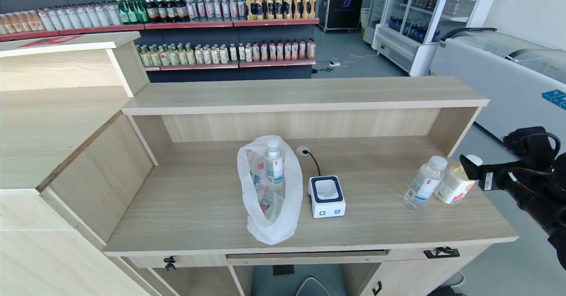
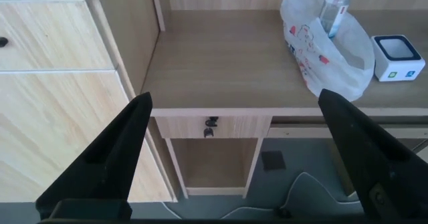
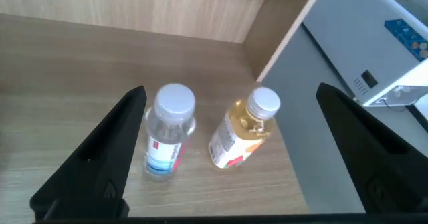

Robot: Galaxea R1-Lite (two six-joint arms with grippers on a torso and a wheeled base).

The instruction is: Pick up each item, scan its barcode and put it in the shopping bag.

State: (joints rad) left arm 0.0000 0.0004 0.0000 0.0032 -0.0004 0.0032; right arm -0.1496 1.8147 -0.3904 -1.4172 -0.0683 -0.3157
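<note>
A white shopping bag [image 1: 270,198] lies open on the counter [image 1: 199,207] with a clear bottle [image 1: 274,161] standing in it. Just right of it sits the white barcode scanner [image 1: 326,195]. Near the counter's right end stand a clear water bottle [image 1: 423,183] and a yellow juice bottle [image 1: 454,184], side by side. My right gripper [image 3: 231,93] hangs open above this pair, the water bottle [image 3: 167,134] and juice bottle [image 3: 241,134] below its spread fingers; it hovers at the right edge [image 1: 473,167]. My left gripper [image 2: 235,98] is open, off the counter's front left, with the bag [image 2: 328,50] and scanner [image 2: 399,55] farther off.
A raised back wall and upper shelf [image 1: 305,94] close the counter behind, with side walls left and right. The scanner's cable [image 1: 315,161] runs to a hole at the back. A drawer with a key [image 2: 210,126] sits under the front edge. Freezers [image 1: 508,74] stand to the right.
</note>
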